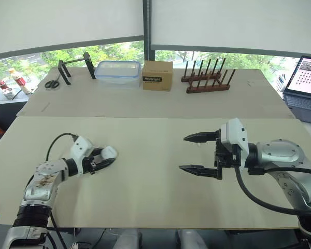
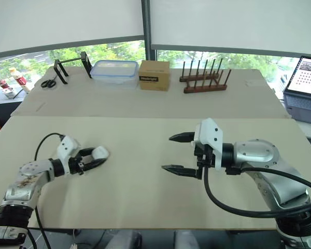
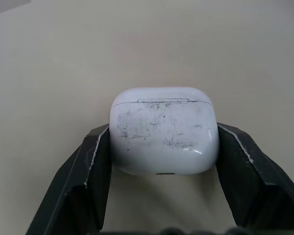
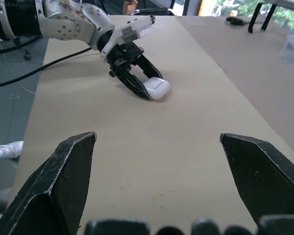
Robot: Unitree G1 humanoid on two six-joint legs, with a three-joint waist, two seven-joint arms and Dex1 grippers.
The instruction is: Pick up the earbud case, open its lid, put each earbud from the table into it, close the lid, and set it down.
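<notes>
So my left end effector is clamped on the earbud case, one finger each side. The case is closed up, out at the left front of the worktop. It looks like it's sitting on the surface, but that's hard to tell. My right end effector hangs wide open, well apart from it.

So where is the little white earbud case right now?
In the left eye view the earbud case is at the left side of the table, between the fingers of the left gripper, far from the open right gripper.
</notes>
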